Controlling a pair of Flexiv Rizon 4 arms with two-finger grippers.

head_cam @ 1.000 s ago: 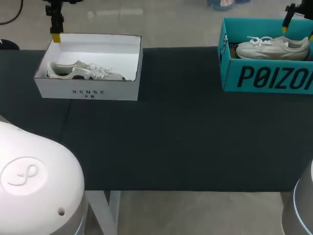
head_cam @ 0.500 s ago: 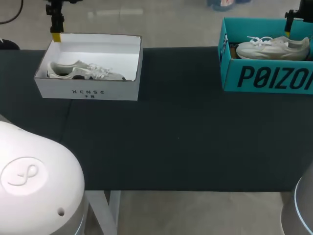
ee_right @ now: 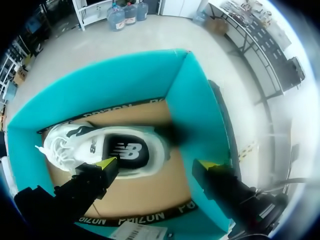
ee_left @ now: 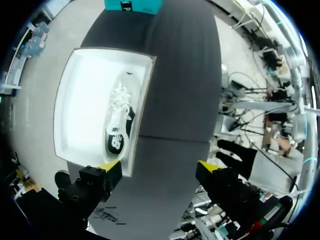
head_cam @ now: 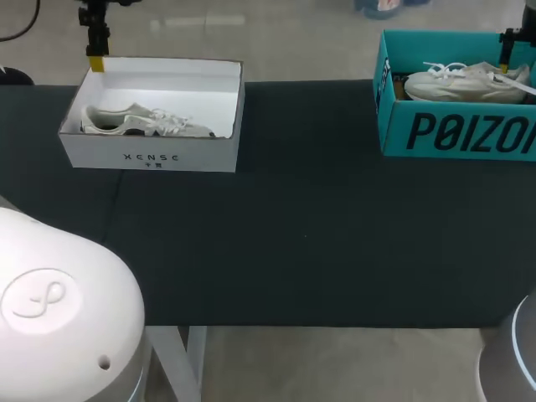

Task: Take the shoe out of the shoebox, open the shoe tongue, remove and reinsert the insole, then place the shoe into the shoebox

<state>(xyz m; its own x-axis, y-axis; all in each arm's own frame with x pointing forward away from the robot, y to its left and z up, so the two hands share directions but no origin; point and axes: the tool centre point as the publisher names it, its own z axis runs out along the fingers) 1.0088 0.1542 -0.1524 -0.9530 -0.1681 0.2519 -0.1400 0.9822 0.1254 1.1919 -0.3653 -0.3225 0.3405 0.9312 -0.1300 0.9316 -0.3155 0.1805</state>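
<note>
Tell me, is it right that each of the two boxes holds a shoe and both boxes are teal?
Not quite: only the right box is teal; the left box is white, as the head view shows. The rest is right.

My left gripper [head_cam: 96, 60] hangs in the upper left of the head view, pointing straight down, with one yellow tip showing. My right gripper [head_cam: 505, 60] sits at the upper right edge, also pointing down. In each wrist view the fingers are spread wide and grip nothing: the left fingertips [ee_left: 111, 167] and the right fingertips [ee_right: 106, 163] both stand well apart from their partners. My left arm [head_cam: 59, 310] fills the lower left corner, and my right arm [head_cam: 512, 362] shows in the lower right corner.
</note>
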